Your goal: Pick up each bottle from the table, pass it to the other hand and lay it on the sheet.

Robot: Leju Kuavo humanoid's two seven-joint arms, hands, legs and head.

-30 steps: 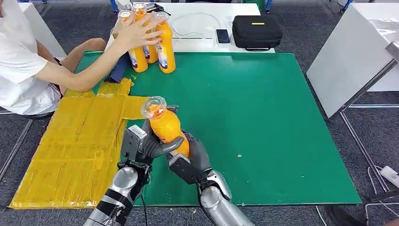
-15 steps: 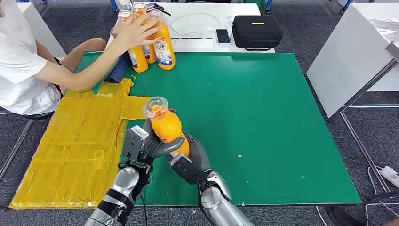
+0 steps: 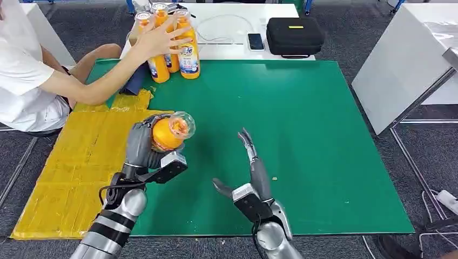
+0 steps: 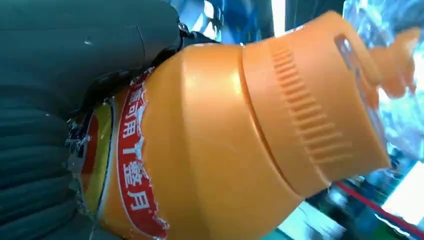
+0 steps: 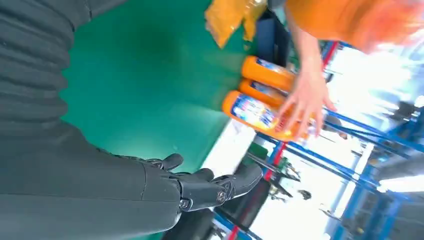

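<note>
My left hand [image 3: 141, 147] grips an orange bottle [image 3: 167, 132] with a clear cap, held above the edge where the yellow sheet [image 3: 86, 162] meets the green mat [image 3: 302, 140]. Close up in the left wrist view, the same bottle [image 4: 240, 135] sits in my left hand [image 4: 55, 100], its red label showing. My right hand [image 3: 249, 175] stands open over the mat with its fingers spread and nothing in it; the right wrist view shows its fingers [image 5: 210, 185] apart. Three more orange bottles [image 3: 173, 48] stand at the mat's far left corner.
A person [image 3: 32, 70] at the left has a hand [image 3: 159, 36] on the standing bottles. Behind the mat a white table [image 3: 232, 32] carries a black case [image 3: 295, 36], a phone [image 3: 255, 41] and a cable. A white panel [image 3: 410, 70] stands at the right.
My right hand has let go of the bottle and moved right, opening. My left hand now holds the bottle alone and has carried it left towards the yellow sheet, tilting it.
</note>
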